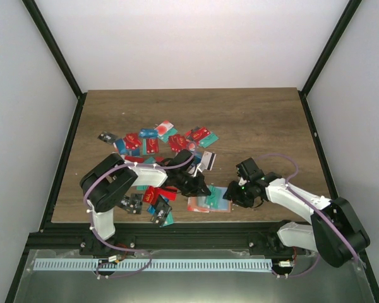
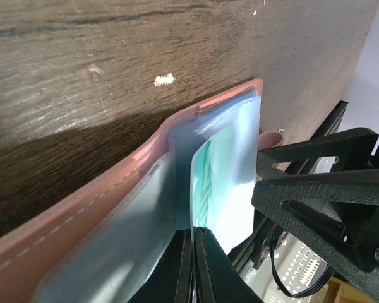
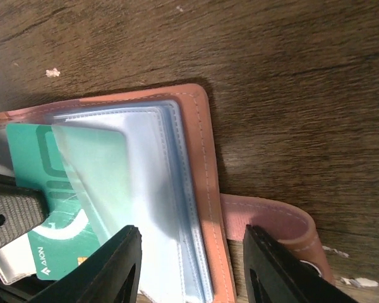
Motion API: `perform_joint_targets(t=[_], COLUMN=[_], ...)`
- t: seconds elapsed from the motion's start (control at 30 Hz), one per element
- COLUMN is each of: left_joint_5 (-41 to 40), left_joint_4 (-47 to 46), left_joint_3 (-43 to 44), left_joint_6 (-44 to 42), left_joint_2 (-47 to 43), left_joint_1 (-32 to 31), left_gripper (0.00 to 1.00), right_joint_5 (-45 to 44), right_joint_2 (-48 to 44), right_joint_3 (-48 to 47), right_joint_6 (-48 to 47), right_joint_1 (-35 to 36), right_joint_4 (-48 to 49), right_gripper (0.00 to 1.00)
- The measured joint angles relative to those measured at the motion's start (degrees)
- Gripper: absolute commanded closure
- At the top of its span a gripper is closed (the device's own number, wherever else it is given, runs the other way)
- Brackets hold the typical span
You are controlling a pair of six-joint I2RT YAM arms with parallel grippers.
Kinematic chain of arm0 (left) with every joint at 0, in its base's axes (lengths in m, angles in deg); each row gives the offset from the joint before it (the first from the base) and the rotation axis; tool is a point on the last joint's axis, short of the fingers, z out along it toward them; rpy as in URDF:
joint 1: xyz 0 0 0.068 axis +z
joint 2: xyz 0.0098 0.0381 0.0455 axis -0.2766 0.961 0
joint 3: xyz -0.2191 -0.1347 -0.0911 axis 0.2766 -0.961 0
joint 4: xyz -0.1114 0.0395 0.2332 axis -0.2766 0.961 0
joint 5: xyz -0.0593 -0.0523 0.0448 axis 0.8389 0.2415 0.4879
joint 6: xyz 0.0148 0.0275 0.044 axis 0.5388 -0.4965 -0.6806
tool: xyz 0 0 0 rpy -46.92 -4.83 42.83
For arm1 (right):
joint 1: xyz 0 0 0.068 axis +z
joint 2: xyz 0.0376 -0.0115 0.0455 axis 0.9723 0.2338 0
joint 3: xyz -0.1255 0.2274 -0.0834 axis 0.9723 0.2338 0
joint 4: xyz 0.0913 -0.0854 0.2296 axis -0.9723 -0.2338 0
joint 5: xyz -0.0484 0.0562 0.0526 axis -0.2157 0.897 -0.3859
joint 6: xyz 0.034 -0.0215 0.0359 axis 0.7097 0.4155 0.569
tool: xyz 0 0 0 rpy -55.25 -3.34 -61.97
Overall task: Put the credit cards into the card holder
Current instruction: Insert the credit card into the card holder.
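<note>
The card holder (image 1: 210, 201) lies open near the front edge, salmon-brown with clear plastic sleeves (image 3: 145, 189). My left gripper (image 2: 194, 237) is shut on a teal credit card (image 2: 205, 183), whose far end sits in among the sleeves. The same card (image 3: 31, 151) shows on the left in the right wrist view. My right gripper (image 3: 192, 252) stands open over the holder's leather edge (image 3: 199, 164), one finger (image 3: 107, 265) above the sleeves, the other (image 3: 271, 271) by the strap tab (image 3: 271, 218). Many loose credit cards (image 1: 155, 142) lie scattered behind the left arm.
More red and black cards (image 1: 155, 202) lie by the left arm's base near the front edge. Both grippers (image 1: 199, 188) (image 1: 230, 194) crowd the holder from either side. Black frame posts (image 1: 57, 57) border the table.
</note>
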Motion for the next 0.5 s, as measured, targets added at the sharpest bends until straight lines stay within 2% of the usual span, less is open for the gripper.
perform_joint_targets(t=[0.5], left_joint_5=[-2.01], left_joint_4=[-3.50], left_joint_3=[0.79], left_joint_6=[4.61], left_joint_2=[2.05], left_joint_1=[-2.10], left_gripper=[0.96], right_joint_5=[1.31], right_joint_2=[0.11], right_joint_3=[0.39], right_joint_6=[-0.22], right_joint_1=[0.00], right_joint_4=[1.18], right_gripper=[0.54])
